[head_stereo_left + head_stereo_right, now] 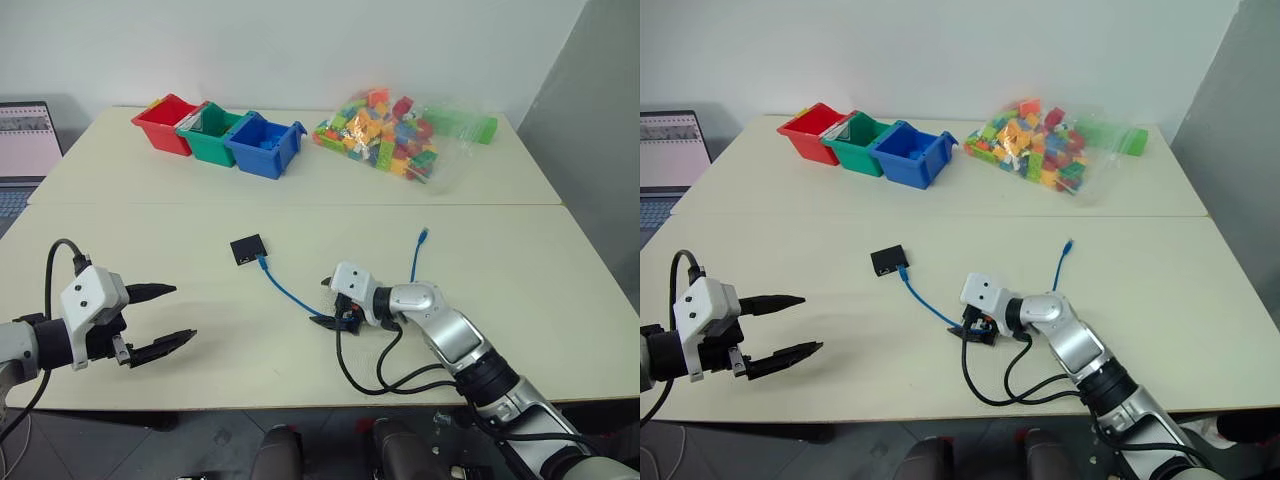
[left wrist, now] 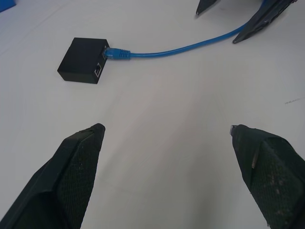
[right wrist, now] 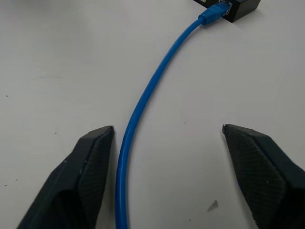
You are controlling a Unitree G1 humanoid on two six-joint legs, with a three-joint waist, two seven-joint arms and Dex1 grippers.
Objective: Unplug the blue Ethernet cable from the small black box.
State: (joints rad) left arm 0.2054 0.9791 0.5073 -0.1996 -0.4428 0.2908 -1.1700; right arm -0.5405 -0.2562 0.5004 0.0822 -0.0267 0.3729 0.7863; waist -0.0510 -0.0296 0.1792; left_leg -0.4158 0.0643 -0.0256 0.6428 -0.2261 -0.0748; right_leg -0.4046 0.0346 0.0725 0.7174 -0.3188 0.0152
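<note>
Cream table [image 1: 150,200] lying under both arms | small black box [image 1: 248,249] sitting mid-table, blue Ethernet cable [image 1: 290,292] staying plugged in | right gripper [image 3: 167,143] straddling cable, fingers apart, gripping nothing | left gripper [image 1: 160,318] hovering wide open, well apart | unplugging not begun

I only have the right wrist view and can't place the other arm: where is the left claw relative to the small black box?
Observer: The left claw hangs open over the table's near left part, well short of the small black box, touching nothing.
Operator: Where does the cable run past my claw?
Observer: The blue Ethernet cable passes between the open fingers of the right claw, then curves away; its free end lies loose on the table.
Operator: Any clutter near the box?
Observer: No; the three bins and the bag of bricks sit far behind it.
</note>
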